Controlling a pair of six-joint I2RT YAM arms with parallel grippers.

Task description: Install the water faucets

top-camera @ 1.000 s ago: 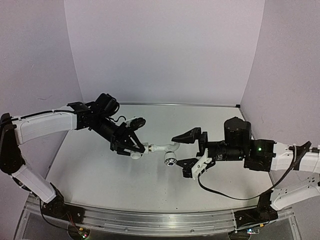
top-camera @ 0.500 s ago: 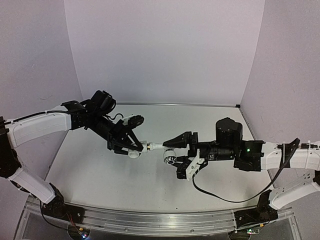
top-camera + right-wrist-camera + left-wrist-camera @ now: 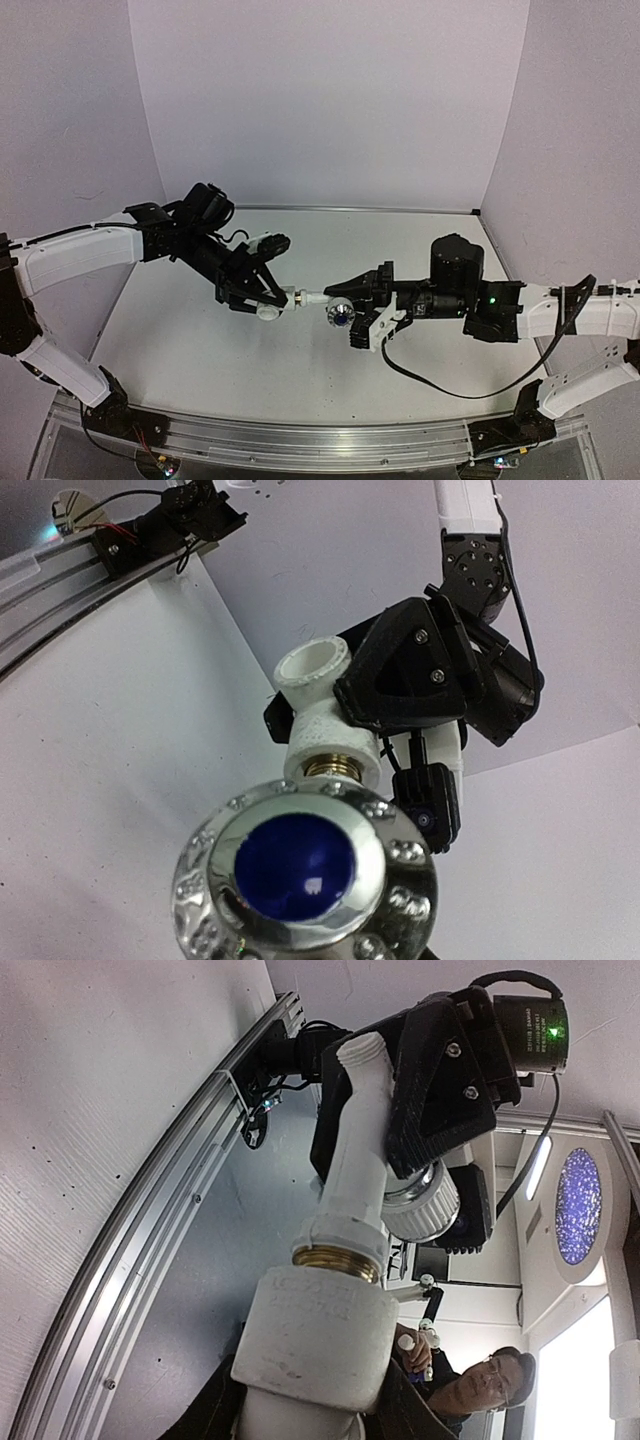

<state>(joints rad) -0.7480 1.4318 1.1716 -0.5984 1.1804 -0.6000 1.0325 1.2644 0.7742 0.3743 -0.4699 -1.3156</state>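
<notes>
Both arms hold the water faucet above the table's middle. The white elbow fitting (image 3: 270,308) (image 3: 315,1345) sits in my left gripper (image 3: 272,300), which is shut on it. A brass thread (image 3: 337,1263) (image 3: 338,763) joins it to the white tap (image 3: 315,297) (image 3: 360,1150), which runs rightward to its round blue-centred knob (image 3: 342,317) (image 3: 300,870). My right gripper (image 3: 345,312) is shut on the tap near the knob, and its black fingers (image 3: 440,1070) clamp the white body. In the right wrist view the knob fills the foreground and hides my own fingertips.
The white table (image 3: 200,340) is walled by purple panels on three sides. An aluminium rail (image 3: 300,440) runs along the near edge. A black cable (image 3: 430,385) loops under the right arm. A person (image 3: 480,1390) shows beyond the table in the left wrist view.
My right gripper has moved left onto the tap and closed from wide open to a grip around it. The left gripper kept its hold on the elbow fitting and barely shifted.
</notes>
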